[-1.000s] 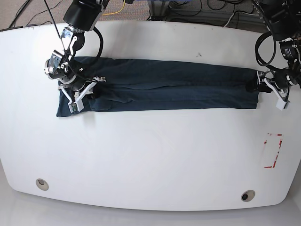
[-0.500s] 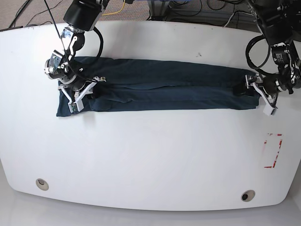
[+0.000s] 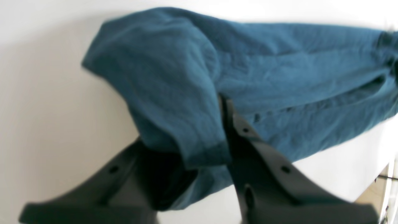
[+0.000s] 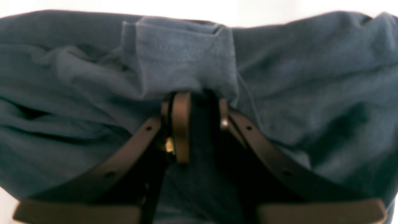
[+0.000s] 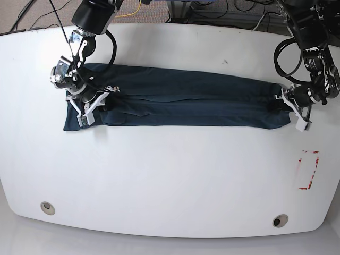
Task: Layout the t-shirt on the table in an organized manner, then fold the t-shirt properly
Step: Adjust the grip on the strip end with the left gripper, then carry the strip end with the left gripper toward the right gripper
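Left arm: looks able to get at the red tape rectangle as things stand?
Probably not yet: its tool appears closed on the t-shirt, so it would likely drag cloth towards the tape.

"Where does the dark navy-blue fabric t-shirt (image 5: 202, 106) lie?"
"Across the far half of my glossy white tabletop (image 5: 175, 175), between my two sides."
"And the red tape rectangle (image 5: 308, 170)?"
"Nearer the front, at my left, behind the left round grey grommet hole (image 5: 280, 221)."
"The other grommet hole (image 5: 48, 208)?"
"Front, at my right."
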Robot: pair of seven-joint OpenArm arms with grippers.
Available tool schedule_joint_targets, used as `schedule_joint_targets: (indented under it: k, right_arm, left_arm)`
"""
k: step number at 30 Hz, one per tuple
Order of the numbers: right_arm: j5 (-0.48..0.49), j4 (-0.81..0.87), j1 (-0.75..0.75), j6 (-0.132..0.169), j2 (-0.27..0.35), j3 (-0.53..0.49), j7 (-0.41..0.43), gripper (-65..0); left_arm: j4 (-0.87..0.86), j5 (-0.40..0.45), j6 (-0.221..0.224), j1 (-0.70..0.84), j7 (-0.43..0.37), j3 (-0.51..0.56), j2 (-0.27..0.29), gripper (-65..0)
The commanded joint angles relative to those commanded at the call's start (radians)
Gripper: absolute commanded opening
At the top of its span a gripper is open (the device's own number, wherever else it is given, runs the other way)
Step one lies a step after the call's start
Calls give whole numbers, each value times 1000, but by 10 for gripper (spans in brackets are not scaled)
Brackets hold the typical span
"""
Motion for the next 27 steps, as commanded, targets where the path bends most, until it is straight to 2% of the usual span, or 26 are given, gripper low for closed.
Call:
schedule_joint_targets:
  k: [8,9,13,17,18,21,27]
  right_arm:
    - [0,0,-2,0,0,0,0,-539]
    - [0,0,-2,0,0,0,0,-539]
    - [0,0,-2,0,0,0,0,-539]
    - [0,0,-2,0,0,0,0,-539]
    - [0,0,-2,0,0,0,0,-539]
    - [0,0,0,0,0,0,0,-539]
    - [0,0,0,0,0,0,0,-539]
  left_arm:
    - [61,2,7,5,6,5,-6,-596]
    - [78,2,19,8,11,9,-6,-596]
    - [201,0,116,21,60,89,-3,-596]
    - [276,-3,182,28,78,160,2,-596]
    - [299,-5,213,40,83,183,20,-596]
    - [353,-3,255,55,83,207,58,-596]
    - [416,-5,314,71,83,310,118,-593]
